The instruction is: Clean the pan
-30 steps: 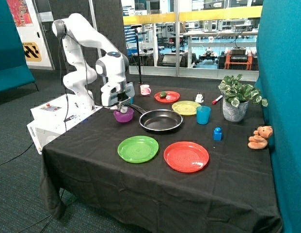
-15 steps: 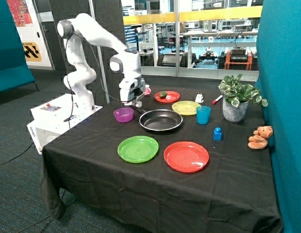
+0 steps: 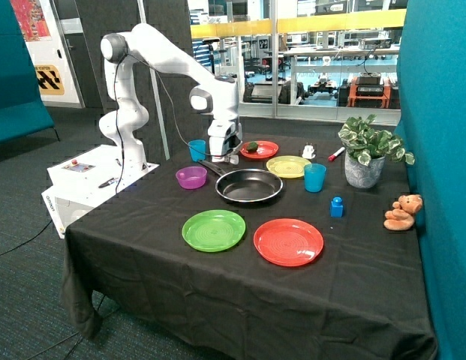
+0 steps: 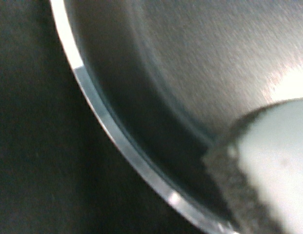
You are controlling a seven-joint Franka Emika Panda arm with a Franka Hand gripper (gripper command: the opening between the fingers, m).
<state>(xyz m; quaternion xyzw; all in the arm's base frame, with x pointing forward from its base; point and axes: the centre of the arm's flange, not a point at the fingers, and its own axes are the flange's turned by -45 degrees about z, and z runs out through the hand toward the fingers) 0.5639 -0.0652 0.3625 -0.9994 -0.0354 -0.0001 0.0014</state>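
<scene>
The black pan [image 3: 249,186] with a shiny rim sits mid-table, its thin handle [image 3: 210,166] pointing toward the purple bowl [image 3: 191,177]. My gripper [image 3: 229,158] hangs just above the pan's back edge, near the handle's root. It holds a pale sponge with a dark rough layer [image 4: 273,165], which the wrist view shows close over the pan's grey inside [image 4: 214,58] and bright rim [image 4: 92,97]. The pan looks empty in the outside view. The fingers themselves are hidden.
A blue cup [image 3: 197,149] stands behind the bowl. A red plate with a green item [image 3: 259,149], a yellow plate [image 3: 288,166] and a second blue cup [image 3: 314,178] lie beyond the pan. Green [image 3: 214,229] and red [image 3: 288,241] plates lie in front. A potted plant [image 3: 364,154] stands far right.
The gripper has moved across from the purple bowl to the pan's back edge. The pale item that lay in the bowl is gone from it.
</scene>
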